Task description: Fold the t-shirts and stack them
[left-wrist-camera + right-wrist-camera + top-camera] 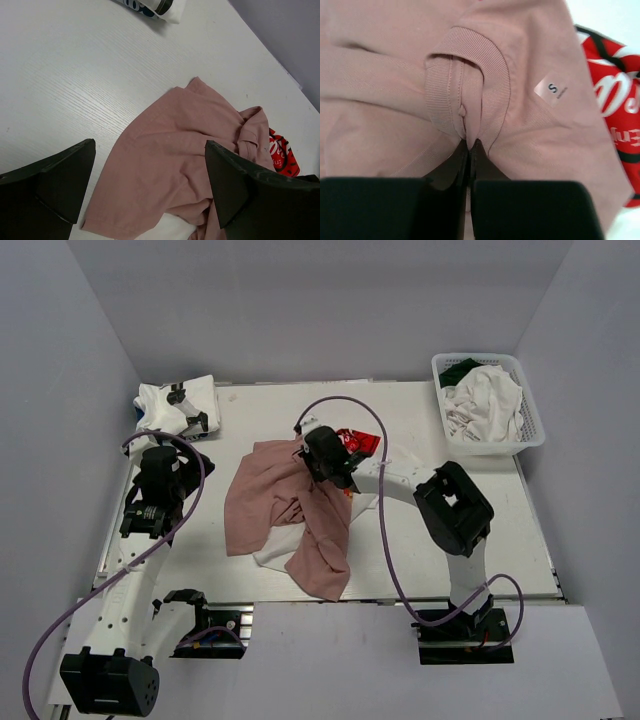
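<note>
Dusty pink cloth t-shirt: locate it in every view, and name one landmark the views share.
Top external: the dusty pink cloth t-shirt lies crumpled at centre, over a white shirt.
Left wrist: the t-shirt spreads across lower centre and right.
Right wrist: the t-shirt fills most of the frame, with the right gripper shut on its ribbed collar.
Shared landmark: the red Coca-Cola print beside the collar, at the right in both wrist views.

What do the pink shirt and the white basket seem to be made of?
The pink shirt: soft knit cloth, probably cotton jersey, matte; ribbed collar and loose folds show it. The basket: likely hard plastic, smooth white; its walls form a rigid open lattice.
</note>
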Controlling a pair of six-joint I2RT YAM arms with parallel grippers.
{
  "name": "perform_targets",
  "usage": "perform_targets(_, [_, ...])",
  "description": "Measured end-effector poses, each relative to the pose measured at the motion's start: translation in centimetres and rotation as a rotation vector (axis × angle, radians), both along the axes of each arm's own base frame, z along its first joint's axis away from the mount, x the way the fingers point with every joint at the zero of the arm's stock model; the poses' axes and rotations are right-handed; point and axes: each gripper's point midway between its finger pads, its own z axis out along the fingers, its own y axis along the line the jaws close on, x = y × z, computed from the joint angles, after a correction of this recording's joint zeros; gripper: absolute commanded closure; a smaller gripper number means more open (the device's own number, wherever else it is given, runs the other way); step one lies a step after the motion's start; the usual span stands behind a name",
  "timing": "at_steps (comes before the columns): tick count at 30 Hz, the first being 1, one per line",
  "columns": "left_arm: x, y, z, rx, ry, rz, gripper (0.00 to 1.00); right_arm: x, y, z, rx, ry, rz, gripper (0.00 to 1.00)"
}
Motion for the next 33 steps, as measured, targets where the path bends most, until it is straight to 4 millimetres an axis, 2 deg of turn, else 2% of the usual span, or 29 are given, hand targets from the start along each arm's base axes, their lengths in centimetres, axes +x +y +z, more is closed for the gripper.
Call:
perform_targets(3, [0.0, 0.1, 0.0, 0.000, 0.001, 0.005, 0.00, 0.2, -0.2, 2.1, 0.001, -0.048, -0.030, 1.00])
perform_targets(6, [0.0, 0.2, 0.0, 0.000, 0.001, 0.012, 0.00, 1.0, -0.5, 6.6, 0.026, -0.123, -0.056, 1.00])
perform_targets(9, [-0.1, 0.3, -0.1, 0.001, 0.004, 0.018, 0.00, 2.6, -1.0, 14.1, 0.062, -0.283, -0.078, 1.00])
perform_targets(12, [-0.3, 0.5, -0.3, 0.005, 0.015, 0.031, 0.00, 3.9, -3.0, 24.0, 0.113, -0.497, -0.151, 1.00])
perform_targets(14, [-0.4, 0.7, -0.5, 0.009, 0.024, 0.041, 0.00, 4.5, -5.4, 30.4, 0.150, -0.640, -0.227, 1.00])
perform_targets(17, [-0.6, 1.0, -0.6, 0.018, 0.030, 0.058, 0.00, 5.1, -11.2, 39.3, 0.174, -0.850, -0.396, 1.00])
perform_targets(21, [-0.7, 1.2, -1.0, 0.023, 0.047, 0.070, 0.00, 6.4, -20.1, 47.7, 0.129, -1.068, -0.660, 1.00])
perform_targets(24, [-0.6, 1.1, -1.3, 0.029, 0.060, 0.058, 0.00, 8.1, -24.9, 50.5, 0.065, -1.142, -0.805, 1.00])
perform_targets(27, [0.0, 0.2, -1.2, 0.024, 0.066, -0.004, 0.00, 10.8, -29.5, 50.7, -0.033, -1.168, -0.919, 1.00])
perform_targets(30, [0.9, -1.3, -0.7, 0.013, 0.043, -0.102, 0.00, 13.8, -34.2, 47.8, -0.153, -1.125, -0.994, 1.00])
perform_targets(33, [1.5, -2.6, 0.2, -0.001, -0.004, -0.179, 0.00, 16.6, -39.3, 43.6, -0.258, -1.036, -1.042, 1.00])
